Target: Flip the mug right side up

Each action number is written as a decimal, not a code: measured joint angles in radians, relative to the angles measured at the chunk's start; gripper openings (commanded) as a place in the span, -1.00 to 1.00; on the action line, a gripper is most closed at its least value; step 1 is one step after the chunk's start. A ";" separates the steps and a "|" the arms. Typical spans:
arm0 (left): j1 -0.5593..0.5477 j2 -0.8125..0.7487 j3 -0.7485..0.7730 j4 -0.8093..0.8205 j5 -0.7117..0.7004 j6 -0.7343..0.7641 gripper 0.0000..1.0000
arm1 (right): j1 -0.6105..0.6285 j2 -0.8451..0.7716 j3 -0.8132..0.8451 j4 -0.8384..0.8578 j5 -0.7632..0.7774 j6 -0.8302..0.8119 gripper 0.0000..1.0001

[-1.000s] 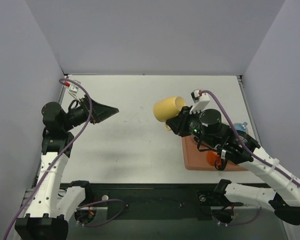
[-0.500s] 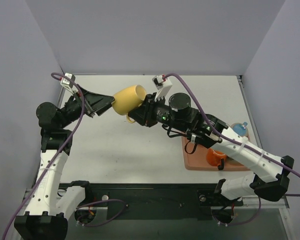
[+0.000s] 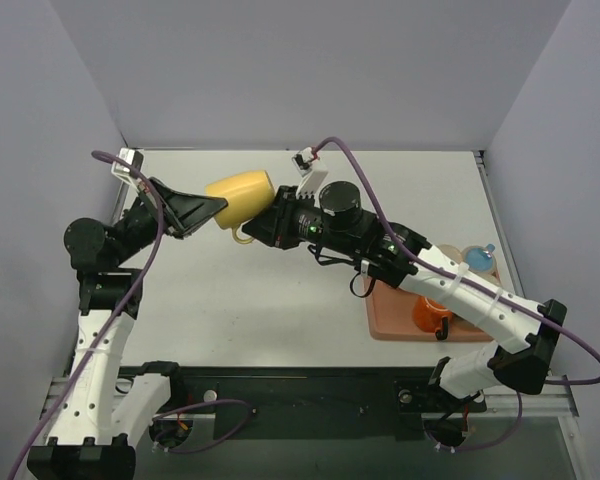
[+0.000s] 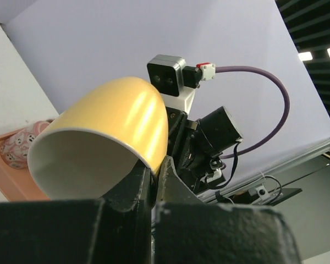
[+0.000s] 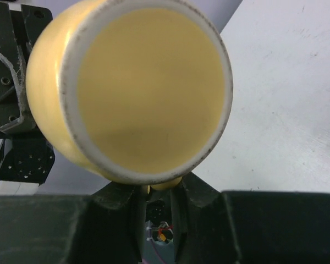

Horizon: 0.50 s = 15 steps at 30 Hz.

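1. The mug (image 3: 238, 195) is hanging in the air above the left half of the table (image 3: 280, 290). It is touching neither the table nor the tray (image 3: 385, 325) at the right.
2. The mug is lying on its side, with its long axis running roughly level from one arm to the other. In the left wrist view its pale mouth (image 4: 77, 165) is facing the left arm. In the right wrist view its ringed base (image 5: 148, 88) is facing the right arm.
3. The left gripper (image 3: 216, 206) is pressing together on the mug's wall at the lower rim. The left wrist view shows one finger going inside the mouth and the other lying outside it (image 4: 154, 171).
4. The right gripper (image 3: 252, 230) is reaching in from the base side. Its fingers are closing on a small yellow part under the mug (image 5: 164, 186). This is judged to be the handle (image 3: 242, 236), which is hanging below the body.
5. Both arms are therefore gripping the mug at once, and neither is nearer than the other. The left is meeting the mouth end-on and the right is meeting the base.
6. Judgement: the moment is reading as a hand-over in mid-air. The mug is about halfway between inverted and upright.
7. Judgement: the coming move is turning on the level axis. One gripper would need to let go, and the other would need to roll its wrist until the mouth is pointing up.
8. Risk, as a judgement: the left grip is pinching only a thin rim. The mug could swing or slip if the right gripper lets go first.
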 measured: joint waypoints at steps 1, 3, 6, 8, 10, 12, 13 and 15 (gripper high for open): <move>0.000 -0.006 0.000 -0.005 -0.003 0.012 -1.00 | -0.005 0.000 -0.011 0.014 -0.006 0.011 -0.90; 0.000 -0.012 0.002 -0.047 -0.010 0.048 -1.00 | -0.014 -0.001 -0.045 0.045 -0.010 0.031 -0.42; -0.004 -0.009 0.001 -0.164 -0.027 0.122 -1.00 | -0.025 -0.001 -0.101 0.068 0.008 0.030 -0.04; 0.003 0.001 -0.011 -0.289 -0.055 0.178 -1.00 | -0.039 -0.003 -0.132 0.054 0.033 0.016 0.03; 0.008 0.017 -0.023 -0.414 -0.102 0.246 -1.00 | -0.048 -0.003 -0.148 0.027 0.061 0.005 0.07; 0.011 0.029 -0.024 -0.552 -0.172 0.355 -1.00 | -0.056 -0.004 -0.166 -0.002 0.109 -0.004 0.08; 0.013 0.032 -0.023 -0.615 -0.214 0.415 -1.00 | -0.059 -0.005 -0.179 -0.018 0.130 -0.008 0.08; 0.013 0.039 -0.013 -0.740 -0.315 0.562 -1.00 | -0.060 -0.008 -0.209 -0.059 0.168 -0.014 0.08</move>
